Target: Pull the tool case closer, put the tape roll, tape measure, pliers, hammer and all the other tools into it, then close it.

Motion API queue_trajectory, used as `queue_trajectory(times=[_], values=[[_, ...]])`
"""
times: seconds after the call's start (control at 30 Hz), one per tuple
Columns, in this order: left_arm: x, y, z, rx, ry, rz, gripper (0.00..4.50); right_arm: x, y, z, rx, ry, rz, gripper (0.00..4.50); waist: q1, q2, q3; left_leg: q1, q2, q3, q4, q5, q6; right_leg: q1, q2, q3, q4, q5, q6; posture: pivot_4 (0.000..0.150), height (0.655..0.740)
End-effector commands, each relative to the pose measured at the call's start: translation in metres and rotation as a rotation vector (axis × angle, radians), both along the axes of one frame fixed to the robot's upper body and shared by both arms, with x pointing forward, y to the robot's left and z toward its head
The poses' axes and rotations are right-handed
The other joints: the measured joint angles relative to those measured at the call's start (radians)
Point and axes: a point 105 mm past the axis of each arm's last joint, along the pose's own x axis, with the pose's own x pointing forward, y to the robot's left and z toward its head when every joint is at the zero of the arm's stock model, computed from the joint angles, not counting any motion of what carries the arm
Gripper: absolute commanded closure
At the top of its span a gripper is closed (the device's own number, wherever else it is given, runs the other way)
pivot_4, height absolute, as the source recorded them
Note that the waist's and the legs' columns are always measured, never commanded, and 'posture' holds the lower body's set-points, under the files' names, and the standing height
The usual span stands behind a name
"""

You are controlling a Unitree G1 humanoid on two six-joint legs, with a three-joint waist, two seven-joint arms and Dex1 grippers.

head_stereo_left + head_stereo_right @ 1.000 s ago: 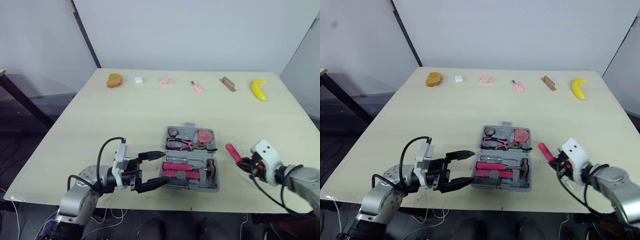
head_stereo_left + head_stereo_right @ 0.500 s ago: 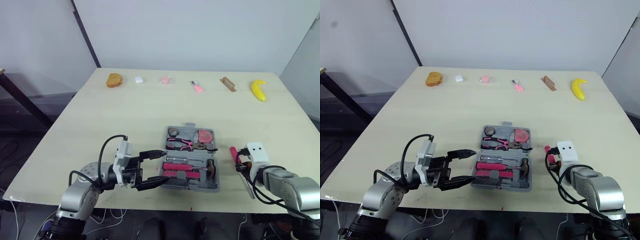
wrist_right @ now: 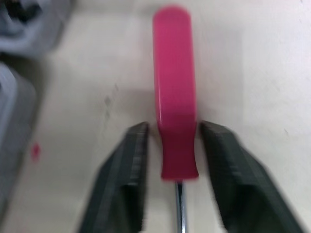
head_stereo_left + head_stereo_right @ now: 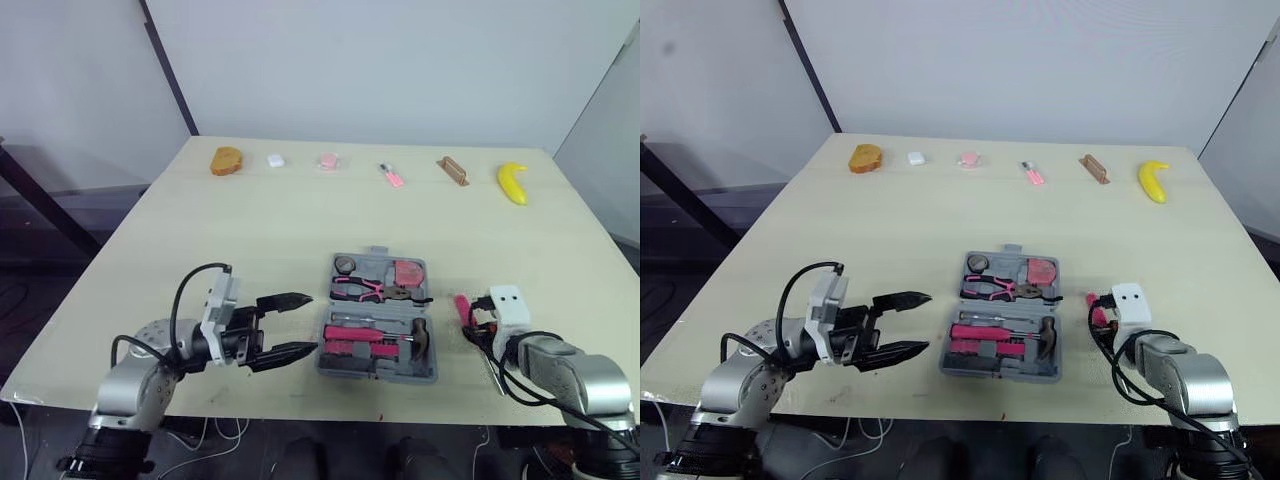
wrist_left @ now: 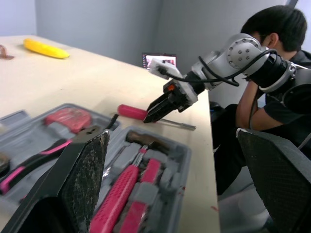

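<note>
The tool case (image 4: 425,378) sits open near the front edge of the table (image 4: 280,230), with most tools slotted in. A pink-handled screwdriver (image 3: 175,87) lies flat on the table just right of it. The right gripper (image 3: 173,131) straddles the handle, fingers narrow with a sliver of gap each side, so it looks lined up for a pinch, not gripping yet. The left gripper (image 4: 305,322) hangs spread wide just left of the case, probably to steady it.
</note>
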Motion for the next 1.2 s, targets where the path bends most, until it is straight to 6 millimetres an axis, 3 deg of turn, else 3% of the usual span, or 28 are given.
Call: queue_trajectory(times=[0.03,0.07,0.13,0.47,0.87,0.97,1.13,1.2], values=[[0.0,0.007,0.013,-0.025,-0.017,-0.011,0.0,-0.003,-0.001,0.013,0.041,-0.099,0.013,1.73,0.002,0.0,0.0,0.0,0.0,0.0,0.0,0.0,0.0,0.0,0.0,0.0,0.0,0.0,0.0,0.15,0.74],[0.001,0.007,0.014,-0.024,-0.02,-0.011,0.0,-0.006,-0.001,0.014,0.037,-0.114,0.024,0.97,0.004,0.0,0.0,0.0,0.0,0.0,0.0,0.0,0.0,0.0,0.0,0.0,0.0,0.0,0.0,0.15,0.74],[0.002,0.008,0.017,-0.025,-0.032,-0.013,0.0,-0.012,-0.003,0.014,0.015,-0.158,0.044,0.38,0.005,0.002,0.001,-0.001,0.0,0.0,-0.001,0.0,0.0,0.0,-0.001,-0.001,0.0,-0.001,0.001,0.15,0.74],[0.003,-0.005,0.023,0.001,-0.063,-0.101,0.0,-0.015,-0.004,0.001,-0.044,-0.346,0.049,0.38,-0.002,0.003,0.002,0.0,0.0,0.0,-0.001,0.0,0.0,0.0,0.0,0.0,0.0,-0.001,0.001,0.15,0.74],[0.002,-0.009,0.027,0.007,-0.066,-0.121,0.0,-0.023,-0.002,-0.011,-0.039,-0.363,0.01,0.38,0.0,0.003,0.002,0.0,0.0,0.0,-0.001,0.0,0.0,0.0,0.0,0.0,0.0,-0.001,0.001,0.15,0.74],[0.002,-0.011,0.027,0.007,-0.065,-0.125,0.0,-0.02,-0.002,-0.009,-0.031,-0.376,-0.001,1.29,0.0,0.003,0.002,0.0,0.0,0.0,-0.001,0.0,0.0,0.0,0.0,0.0,0.0,-0.001,0.001,0.15,0.74],[0.002,-0.013,0.027,0.008,-0.063,-0.137,0.0,-0.018,-0.001,-0.008,-0.025,-0.376,0.002,3.67,0.0,0.003,0.002,0.0,0.0,0.0,-0.001,0.0,0.0,0.0,-0.001,0.0,0.0,-0.001,0.001,0.15,0.74],[0.003,-0.013,0.027,0.006,-0.061,-0.137,0.0,-0.019,-0.001,-0.01,-0.021,-0.367,0.005,3.95,0.001,0.003,0.002,0.0,0.0,0.0,-0.001,0.0,0.0,0.0,0.0,0.0,0.0,-0.001,0.001,0.15,0.74]])
